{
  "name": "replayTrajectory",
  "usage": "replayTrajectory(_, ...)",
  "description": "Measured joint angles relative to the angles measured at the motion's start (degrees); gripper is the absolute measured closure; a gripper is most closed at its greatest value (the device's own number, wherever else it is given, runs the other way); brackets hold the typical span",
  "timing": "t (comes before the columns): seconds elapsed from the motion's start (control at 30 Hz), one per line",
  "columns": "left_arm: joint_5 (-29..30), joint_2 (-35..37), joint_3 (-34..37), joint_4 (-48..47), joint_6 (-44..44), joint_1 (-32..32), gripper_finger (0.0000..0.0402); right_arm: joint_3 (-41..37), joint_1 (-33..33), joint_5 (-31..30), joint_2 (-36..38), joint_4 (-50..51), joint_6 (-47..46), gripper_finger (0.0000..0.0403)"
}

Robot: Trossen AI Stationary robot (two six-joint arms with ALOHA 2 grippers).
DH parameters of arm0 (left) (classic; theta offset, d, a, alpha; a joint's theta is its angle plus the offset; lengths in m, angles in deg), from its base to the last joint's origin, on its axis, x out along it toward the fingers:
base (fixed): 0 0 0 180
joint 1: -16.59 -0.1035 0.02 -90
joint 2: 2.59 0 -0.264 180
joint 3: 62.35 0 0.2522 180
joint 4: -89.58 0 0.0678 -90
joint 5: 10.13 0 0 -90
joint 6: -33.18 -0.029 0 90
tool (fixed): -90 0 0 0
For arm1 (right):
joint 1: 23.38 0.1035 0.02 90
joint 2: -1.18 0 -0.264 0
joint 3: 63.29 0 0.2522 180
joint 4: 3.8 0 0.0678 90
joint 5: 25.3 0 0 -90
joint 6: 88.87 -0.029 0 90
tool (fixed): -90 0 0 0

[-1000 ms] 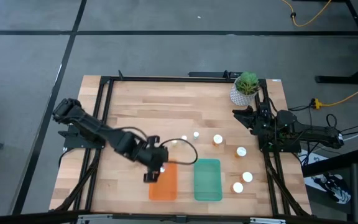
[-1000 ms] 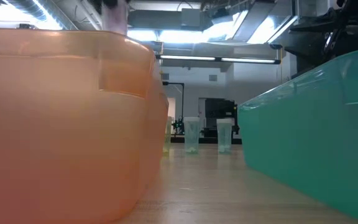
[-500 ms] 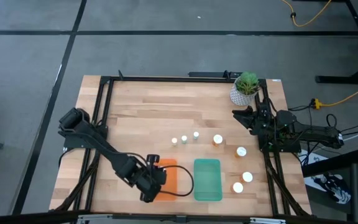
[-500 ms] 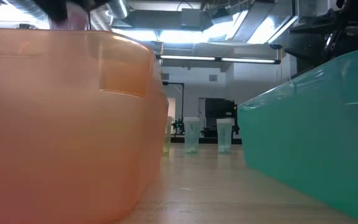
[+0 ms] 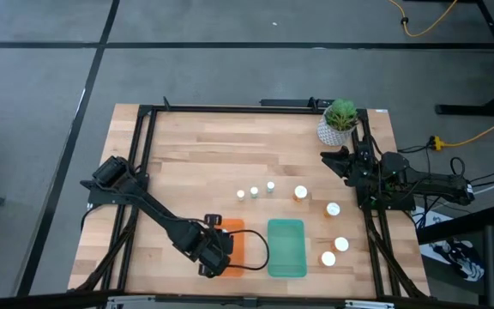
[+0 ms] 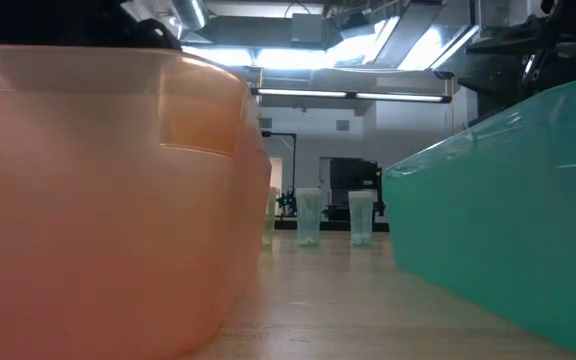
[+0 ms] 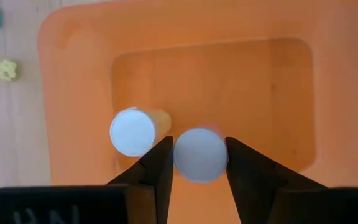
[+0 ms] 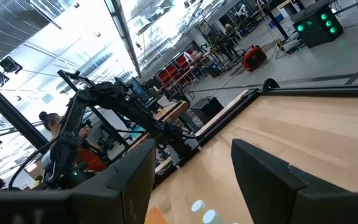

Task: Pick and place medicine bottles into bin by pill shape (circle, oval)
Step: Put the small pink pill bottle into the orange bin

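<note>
My left gripper [image 7: 199, 163] hangs over the orange tray [image 5: 230, 247], above the middle of its left side, shut on a white-capped medicine bottle [image 7: 199, 154]. Another white-capped amber bottle [image 7: 133, 132] stands on the orange tray's floor beside it. The teal tray [image 5: 286, 248] lies to the right of the orange one. Three tiny bottles [image 5: 254, 191] stand in a row beyond the trays. Several larger bottles [image 5: 332, 209] stand toward the right. My right gripper [image 5: 347, 160] waits open at the table's right edge. My left gripper pinches the bottle's white cap [image 7: 180, 155] between its two fingers, one on each side of the cap. The fingers come from above, pointing down. The bottle hangs upright over the tray floor; the cap hides its body and whether it stands on the floor.
A white pot with a green plant [image 5: 338, 122] stands at the far right corner. In the low view the orange tray's wall [image 6: 108, 200] and the teal tray's wall [image 6: 508, 200] fill the sides, with two tiny bottles [image 6: 308, 218] between them. Bare wood lies at the far left.
My left gripper has gone toward the table's near edge with the bottle, from the orange tray's far left corner to over the middle of its left side. It has stayed shut on the bottle.
</note>
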Motion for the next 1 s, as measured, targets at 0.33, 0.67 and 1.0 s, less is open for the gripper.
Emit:
replayTrajectory(0.33,0.0,-1.2,0.7,-0.5,0.1,1.1,0.0278,0.0,0.0,0.0,0.0,0.0,0.1,0.0190)
replayTrajectory(0.67,4.0,-2.2,0.6,0.3,2.4,2.3,0.0278,0.0,0.0,0.0,0.0,0.0,0.1,0.0190)
replayTrajectory(1.0,1.7,-2.2,0.6,0.2,2.5,2.2,0.0263,0.0,0.0,0.0,0.0,0.0,0.1,0.0190)
